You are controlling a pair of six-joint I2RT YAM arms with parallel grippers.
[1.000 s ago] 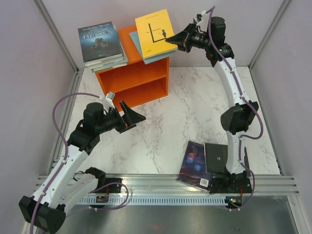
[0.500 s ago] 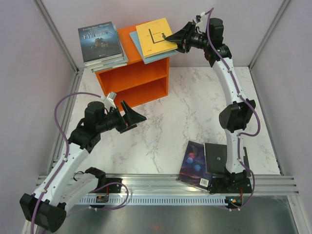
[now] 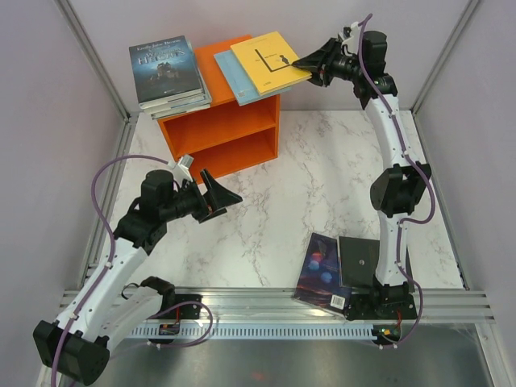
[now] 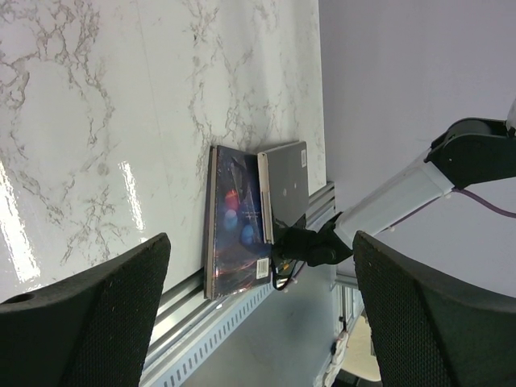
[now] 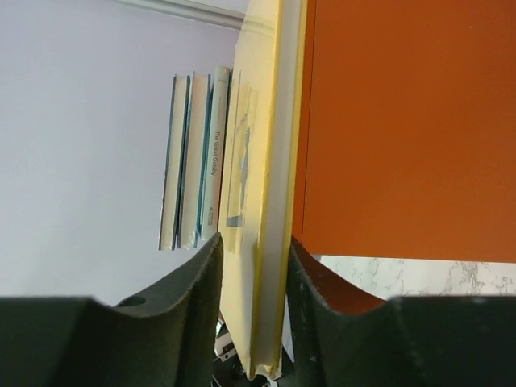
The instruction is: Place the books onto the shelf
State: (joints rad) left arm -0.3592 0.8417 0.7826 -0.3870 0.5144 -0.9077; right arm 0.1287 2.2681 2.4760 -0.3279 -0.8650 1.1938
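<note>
Right claw (image 3: 305, 64) is open, just loosely straddling the right edge of the yellow book (image 3: 268, 60). That one's lying flat on a light blue book (image 3: 229, 74) at the right end of the shelf (image 3: 222, 129) top. Left claw (image 3: 222, 192) hangs wide open and empty over the desk's (image 3: 322, 185) left side.

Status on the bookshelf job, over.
Left gripper open, empty, above table. Right gripper open astride yellow book atop shelf. Two books wait on table. No obstruction seen.

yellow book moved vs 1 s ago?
Yes. The yellow book has come down flatter and shifted right across the top of the orange shelf.
</note>
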